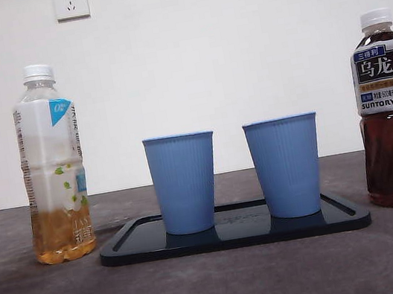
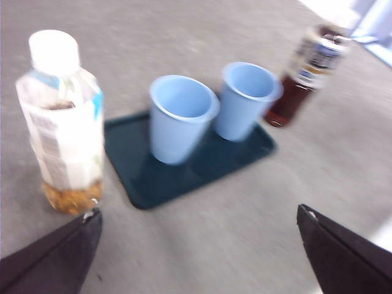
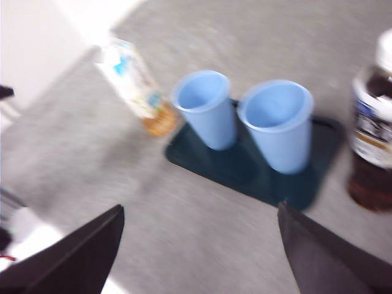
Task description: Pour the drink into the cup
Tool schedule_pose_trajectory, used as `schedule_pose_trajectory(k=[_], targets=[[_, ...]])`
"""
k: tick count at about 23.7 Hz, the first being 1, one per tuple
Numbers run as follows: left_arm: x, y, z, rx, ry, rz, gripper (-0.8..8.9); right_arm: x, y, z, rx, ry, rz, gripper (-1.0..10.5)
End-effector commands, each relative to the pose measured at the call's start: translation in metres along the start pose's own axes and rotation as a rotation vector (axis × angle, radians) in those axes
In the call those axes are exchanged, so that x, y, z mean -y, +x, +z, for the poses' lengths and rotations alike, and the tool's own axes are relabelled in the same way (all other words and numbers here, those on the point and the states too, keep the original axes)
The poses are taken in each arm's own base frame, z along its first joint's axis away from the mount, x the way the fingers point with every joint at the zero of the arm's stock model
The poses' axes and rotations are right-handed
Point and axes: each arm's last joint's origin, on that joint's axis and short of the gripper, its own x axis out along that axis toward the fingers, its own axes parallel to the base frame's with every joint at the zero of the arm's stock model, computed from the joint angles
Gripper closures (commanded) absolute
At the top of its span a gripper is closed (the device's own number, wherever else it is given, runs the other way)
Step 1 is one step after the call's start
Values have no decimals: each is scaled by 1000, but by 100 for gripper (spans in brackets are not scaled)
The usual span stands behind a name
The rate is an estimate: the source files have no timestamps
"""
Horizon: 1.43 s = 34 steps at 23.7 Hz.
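Two blue ribbed cups stand upright on a dark tray (image 1: 344, 214): the left cup (image 1: 184, 183) and the right cup (image 1: 287, 166). A pale tea bottle (image 1: 52, 165) with a white cap, about a quarter full of amber drink, stands left of the tray. A dark oolong tea bottle (image 1: 389, 109), nearly full, stands to the right. My left gripper (image 2: 199, 245) is open above the table near the pale bottle (image 2: 61, 122). Near the dark bottle (image 3: 375, 128), my right gripper (image 3: 199, 245) is open too. Neither holds anything. Both cups (image 2: 180, 116) (image 3: 278, 122) look empty.
The grey table (image 1: 220, 286) stretches in front of the tray. A white wall with two power sockets (image 1: 70, 2) stands behind. No arm shows in the front view.
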Motion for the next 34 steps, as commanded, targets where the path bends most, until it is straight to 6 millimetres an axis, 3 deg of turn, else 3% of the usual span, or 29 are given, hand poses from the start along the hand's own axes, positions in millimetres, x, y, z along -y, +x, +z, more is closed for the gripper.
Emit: schedule_pose_trajectory(k=[1, 5, 8, 9, 10, 11, 12, 30, 34], targets=[[3, -19, 0, 18, 8, -47, 316, -4, -2, 6, 32, -34, 57, 546], [3, -38, -5, 92, 14, -64, 315, -5, -3, 8, 52, -41, 69, 546], [3, -41, -6, 106, 15, -67, 321, -5, -3, 8, 51, -41, 69, 547], [3, -41, -6, 105, 15, -66, 418, -5, -3, 8, 50, -36, 69, 645], [3, -41, -7, 97, 16, -65, 695, -5, -3, 7, 46, -34, 69, 881], [3, -41, -7, 89, 18, -61, 816, -5, -2, 7, 45, -35, 68, 946], [3, -41, -7, 88, 17, -61, 777, -5, -3, 7, 47, -34, 64, 926], [2, -40, -8, 105, 12, -59, 785, -5, -3, 7, 45, -20, 75, 932], [-4, -39, -12, 140, -32, 41, 785, -5, -3, 7, 45, -20, 75, 932]])
